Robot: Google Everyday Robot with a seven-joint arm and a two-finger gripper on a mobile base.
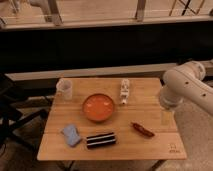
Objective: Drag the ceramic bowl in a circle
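Orange bowl (99,107) sits mid bench (150,147), looks empty; clear cup (65,88) at back-left, ditto. By bench's right edge hangs the tool (168,116), well apart from bowl, can't tell if clenched. Dark wall (100,50) behind.

The ceramic bowl (98,107) sits a little left of the frame's centre, upright on the wooden table (150,97), roughly in the middle of the tabletop. It is round, shallow and wide, with a glossy orange-red inside that catches a few pale glints of light, and a darker rim running round it. It looks to have nothing in it. Its mouth faces straight up and it rests flat, not tilted. Nothing touches it. The gripper (167,117) hangs at the right of the frame, below the pale arm and over the table's right edge, well apart from the bowl.
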